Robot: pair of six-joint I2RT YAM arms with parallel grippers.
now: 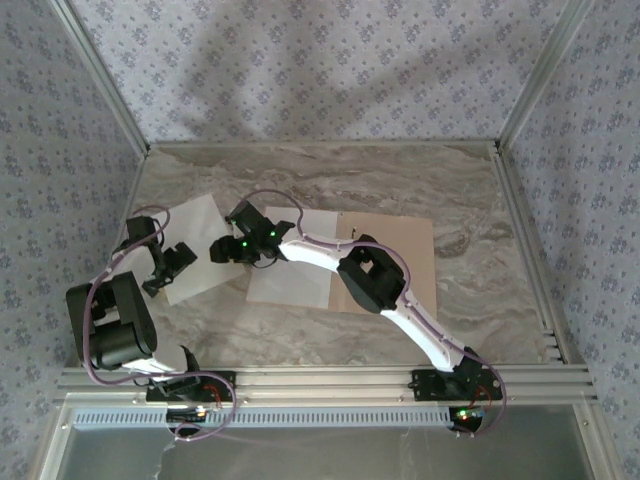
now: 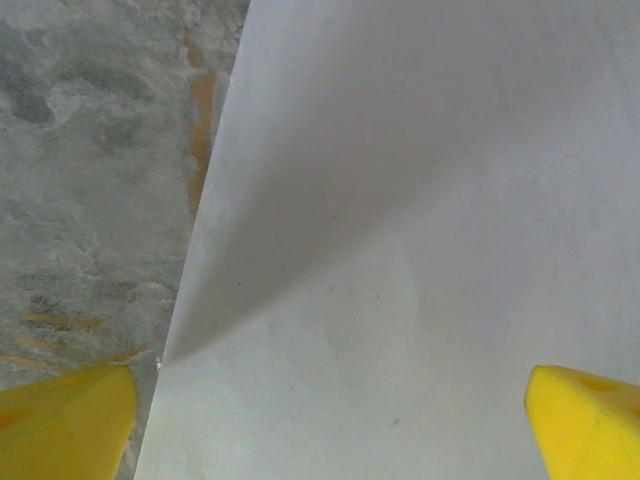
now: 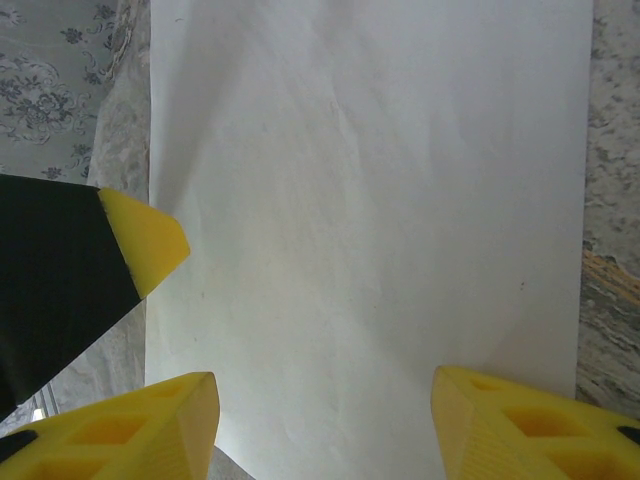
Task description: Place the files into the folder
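The left gripper (image 2: 325,428) stands wide open, its yellow fingertips (image 2: 68,418) far apart at the two bottom corners of the left wrist view, with nothing gripped between them. Below it lies a thin plain white paper sheet (image 2: 420,250), one of the files. One fingertip is over the sheet, and the other is over the grey marbled table (image 2: 90,150) just past the sheet's left edge. Whether the tips touch the paper cannot be told.

The right gripper (image 3: 325,428) is partly open. Its yellow fingers (image 3: 525,425) are spread over what looks like the same sheet and clamp nothing. A black, yellow-tipped finger of the other gripper reaches the sheet's left edge.

From above, this sheet lies tilted at the left of the table. The second white sheet (image 1: 295,275) lies flat near the middle, its right edge against the tan-brown cardboard folder (image 1: 405,245). Whether folder board lies under it cannot be told. The right arm crosses over both.
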